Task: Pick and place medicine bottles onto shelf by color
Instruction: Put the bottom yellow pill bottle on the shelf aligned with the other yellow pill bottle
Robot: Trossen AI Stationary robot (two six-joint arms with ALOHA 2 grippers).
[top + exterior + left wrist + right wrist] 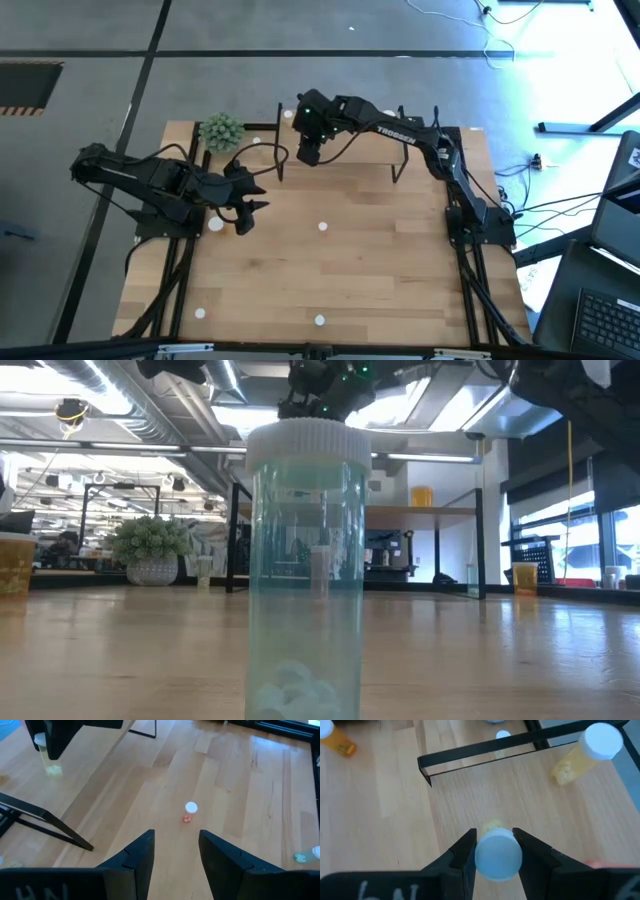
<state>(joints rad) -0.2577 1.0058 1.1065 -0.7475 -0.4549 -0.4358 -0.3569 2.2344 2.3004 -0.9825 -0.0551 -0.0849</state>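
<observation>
Right hand (494, 851) pinches a yellowish bottle (498, 855) by its white cap, one finger on each side, bottle hanging upright below. A cap grip keeps the body clear so it can be set down standing. In the high view the right hand (309, 150) hangs over the shelf (372, 136) at the far edge of the bench (380, 270), toward the shelf's left end.

The right wrist view shows light-wood board under the held bottle, with a black frame rail (485, 756) just beyond it. Another yellowish bottle (582, 755) already stands on that board nearby, so the held one likely goes beside it, yellow with yellow. An orange bottle (337, 741) sits well apart, which fits grouping by colour. Whether the held bottle's base touches the board yet, cannot tell.

Left hand (176, 851) is spread and empty, well above the bench on the left side, fingers framing a pink-red bottle (190, 811) that stands upright ahead of it, apart from the fingers. Looks lined up for the next pick and waiting while the right arm is busy. High view places the left hand (246, 208) near the potted plant ball (221, 132) side.

Several more small bottles stand scattered on the bench, e.g. one mid-bench (322, 226). A green-tinted bottle (308, 570) stands right in front of the low camera and blocks the middle of that view.

Judgement: placement in hand, most sorting left.
</observation>
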